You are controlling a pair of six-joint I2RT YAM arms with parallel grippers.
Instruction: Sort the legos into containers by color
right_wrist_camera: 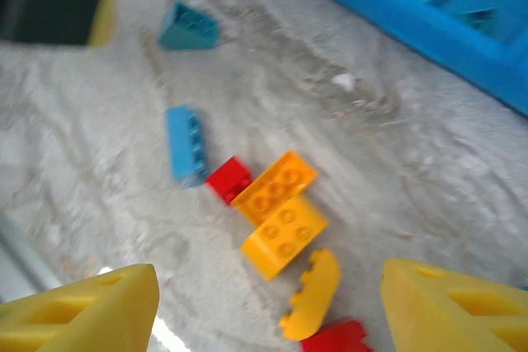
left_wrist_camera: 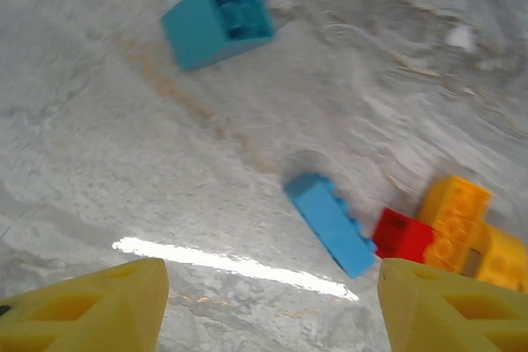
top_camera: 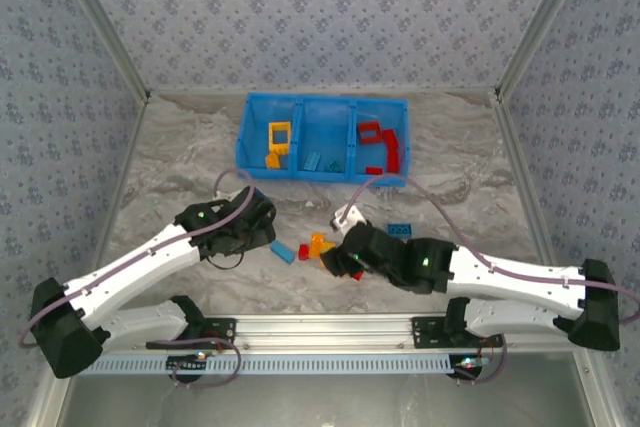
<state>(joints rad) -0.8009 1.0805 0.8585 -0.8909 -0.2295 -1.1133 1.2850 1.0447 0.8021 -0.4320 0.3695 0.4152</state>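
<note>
The legos are sitting partly sorted: in the blue bin (top_camera: 320, 174) at the far middle of the tabletop (top_camera: 180, 162), a yellow frame piece (top_camera: 279, 133) and some orange bits are lying in the left compartment, a few light blue bricks (top_camera: 313, 160) in the middle one, and several red bricks (top_camera: 385, 142) in the right one, so each colour is already getting its own place. The rest is lying loose on the tabletop between my two arms, near the bin's front wall. A long light blue brick (left_wrist_camera: 330, 222) is resting just beside a small red brick (left_wrist_camera: 403, 235), which is touching a pair of stacked orange bricks (right_wrist_camera: 280, 204). A curved yellow piece (right_wrist_camera: 312, 294) and another red piece (right_wrist_camera: 334, 337) are lying close by, a tilted blue brick (left_wrist_camera: 216, 24) is sitting apart from them, and a flat blue brick (top_camera: 402, 229) is lying to the right. I am judging the job to be past the halfway mark, with about seven bricks waiting. My left jaws are standing apart and carrying nothing, hovering over the long blue brick; my right jaws are likewise standing apart and carrying nothing, hanging over the orange cluster.
</note>
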